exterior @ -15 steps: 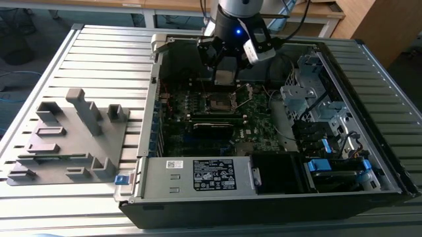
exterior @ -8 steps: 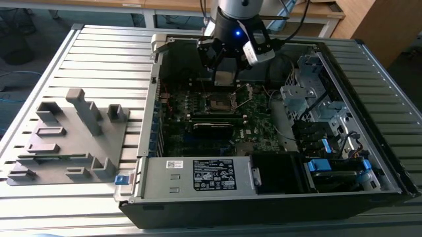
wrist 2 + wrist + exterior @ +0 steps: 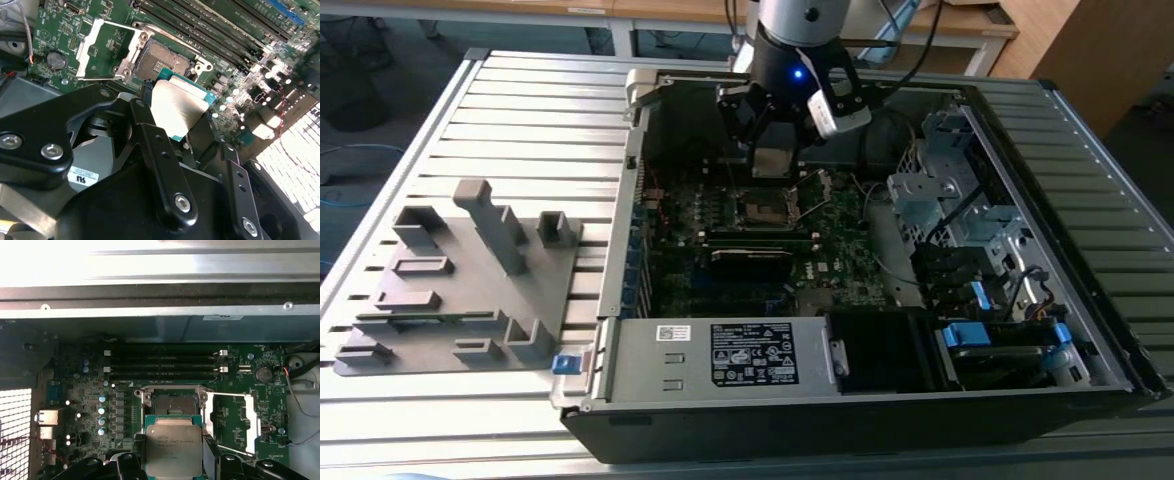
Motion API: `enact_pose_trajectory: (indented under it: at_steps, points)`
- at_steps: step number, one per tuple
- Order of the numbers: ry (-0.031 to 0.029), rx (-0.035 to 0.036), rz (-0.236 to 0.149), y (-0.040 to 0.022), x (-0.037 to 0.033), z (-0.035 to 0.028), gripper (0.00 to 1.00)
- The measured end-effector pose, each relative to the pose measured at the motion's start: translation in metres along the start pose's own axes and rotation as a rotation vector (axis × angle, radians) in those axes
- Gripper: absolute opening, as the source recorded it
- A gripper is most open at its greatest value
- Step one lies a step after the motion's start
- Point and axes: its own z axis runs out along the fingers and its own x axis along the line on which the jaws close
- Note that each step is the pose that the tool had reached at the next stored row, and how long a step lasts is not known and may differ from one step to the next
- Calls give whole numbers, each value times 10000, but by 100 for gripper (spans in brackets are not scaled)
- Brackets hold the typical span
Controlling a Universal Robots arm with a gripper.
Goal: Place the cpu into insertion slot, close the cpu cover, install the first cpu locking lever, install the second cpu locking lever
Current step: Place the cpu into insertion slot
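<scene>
An open computer case [image 3: 854,430] is shown lying on a slatted metal table [image 3: 520,120] in the exterior view; a grey moulded fixture [image 3: 454,280] is set on the table beside the case's edge at the exterior view's left. A grey labelled power supply box [image 3: 720,355] is fitted along the case's near edge, and a green motherboard [image 3: 720,290] is seen on the case floor behind it. The arm's gripper [image 3: 771,160] is lowered into the case above the far part of the motherboard. The cpu [image 3: 177,105] is pinched by the claw between two black fingers [image 3: 155,145], which are pressed against opposite edges of the chip; its dull silver top is turned towards both wrist cameras; it is held clear of the board and is not seated. The insertion slot [image 3: 172,402] is seen on the motherboard just beyond the held cpu, its dark contact field exposed inside a silvery rim. The cpu cover [image 3: 232,422] is swung open and lies flat to one side of the slot, joined to it at one edge; green board is seen through its square window. Long black memory slots [image 3: 162,365] are laid in parallel rows along another side of the slot, between it and the case wall.
</scene>
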Motion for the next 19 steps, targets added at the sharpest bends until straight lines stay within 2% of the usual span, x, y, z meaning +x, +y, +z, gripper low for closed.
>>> enact_pose_trajectory:
  at_steps: [4, 11, 16, 19]
  points:
    - [0, 0, 0, -2, -1, 69, 54]
    - [-1, -1, 0, 27, -22, 109, 54]
    - [0, 0, 0, 28, -44, 167, 54]
    - [1, 2, 0, 29, -61, 178, 54]
